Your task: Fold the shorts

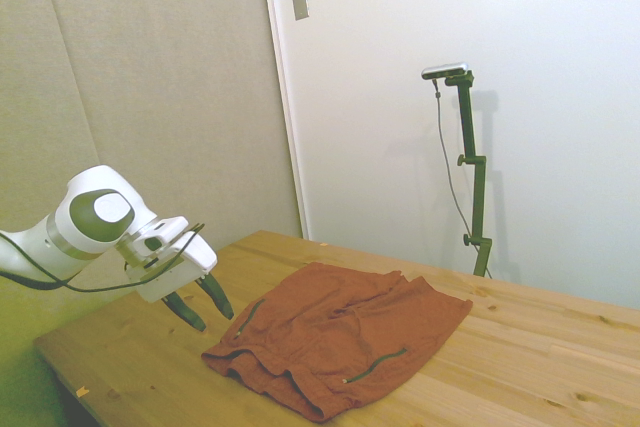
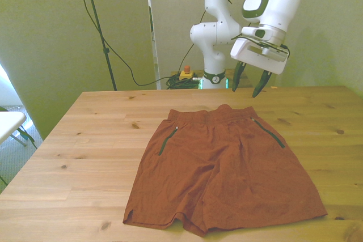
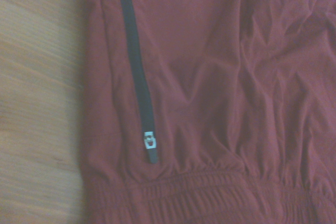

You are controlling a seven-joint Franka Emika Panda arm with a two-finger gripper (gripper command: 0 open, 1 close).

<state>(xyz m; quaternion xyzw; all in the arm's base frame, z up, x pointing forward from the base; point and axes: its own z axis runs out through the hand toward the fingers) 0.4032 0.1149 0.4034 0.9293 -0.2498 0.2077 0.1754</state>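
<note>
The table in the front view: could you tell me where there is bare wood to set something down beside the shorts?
The table is bare on the front view's left, from its edge to the shorts. A narrower bare strip lies on the front view's right of the shorts. The far strip behind the waistband is tighter: the open gripper hangs above it.
</note>
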